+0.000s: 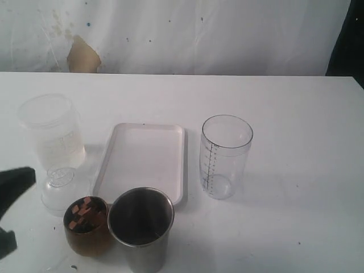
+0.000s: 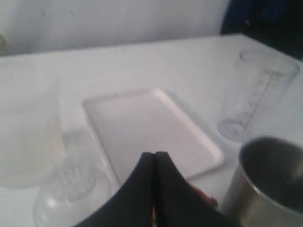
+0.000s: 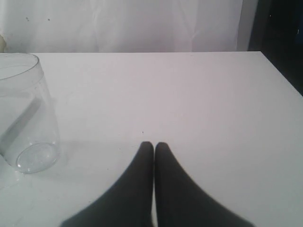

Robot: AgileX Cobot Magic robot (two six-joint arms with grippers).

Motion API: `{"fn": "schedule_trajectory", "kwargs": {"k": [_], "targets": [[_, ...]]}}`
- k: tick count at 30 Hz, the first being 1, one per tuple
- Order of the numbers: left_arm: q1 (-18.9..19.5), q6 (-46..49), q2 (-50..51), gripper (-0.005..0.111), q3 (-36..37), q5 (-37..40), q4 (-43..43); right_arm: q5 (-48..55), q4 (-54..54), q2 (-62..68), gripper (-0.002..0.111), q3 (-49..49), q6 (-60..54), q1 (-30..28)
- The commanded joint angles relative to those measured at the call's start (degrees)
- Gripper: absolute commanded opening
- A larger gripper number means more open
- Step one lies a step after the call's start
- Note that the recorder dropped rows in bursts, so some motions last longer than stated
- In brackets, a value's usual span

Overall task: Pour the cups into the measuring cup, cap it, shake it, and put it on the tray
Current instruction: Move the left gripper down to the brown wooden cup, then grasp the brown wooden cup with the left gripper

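Observation:
The clear measuring cup (image 1: 226,156) with a black scale stands upright and uncapped, right of the white tray (image 1: 142,159). At the front stand the steel tumbler (image 1: 141,228) and, to its left, the squat brown cup (image 1: 86,224) holding reddish-brown pieces. My left gripper (image 2: 155,154) is shut and empty above the brown cup, pointing at the tray (image 2: 147,127); the tumbler (image 2: 267,184) and measuring cup (image 2: 255,97) also show there. My right gripper (image 3: 153,144) is shut and empty over bare table, with the measuring cup (image 3: 26,113) off to one side. The exterior view shows only a dark piece of the left arm (image 1: 14,185).
A wide frosted jar (image 1: 54,133) stands left of the tray, with a small clear dome lid (image 1: 60,187) in front of it. The white table (image 1: 307,125) runs back to a white backdrop. A dark area lies past the table's far right corner.

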Motion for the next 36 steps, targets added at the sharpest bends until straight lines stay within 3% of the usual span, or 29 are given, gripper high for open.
{"fn": "schedule_trajectory", "kwargs": {"k": [1, 8, 15, 19, 27, 36], "targets": [[-0.24, -6.23, 5.12, 0.008, 1.63, -4.09, 8.90, 0.03, -0.39, -0.33, 0.000, 0.30, 0.13, 0.18], [-0.24, 3.07, 15.36, 0.059, 2.04, -11.28, 4.94, 0.03, -0.39, -0.33, 0.000, 0.30, 0.13, 0.18], [-0.24, 11.59, 26.87, 0.068, 2.04, -20.41, -1.32, 0.03, -0.39, -0.33, 0.000, 0.30, 0.13, 0.18], [-0.24, 15.31, 31.79, 0.087, 2.04, -26.51, -6.18, 0.03, -0.39, -0.33, 0.000, 0.30, 0.13, 0.18], [-0.24, 30.99, 38.17, 0.092, 2.04, -23.80, -15.41, 0.03, -0.39, -0.33, 0.000, 0.30, 0.13, 0.18], [-0.24, 34.13, 41.44, 0.092, 1.91, -28.14, -14.80, 0.03, -0.39, -0.33, 0.000, 0.30, 0.24, 0.17]]}}
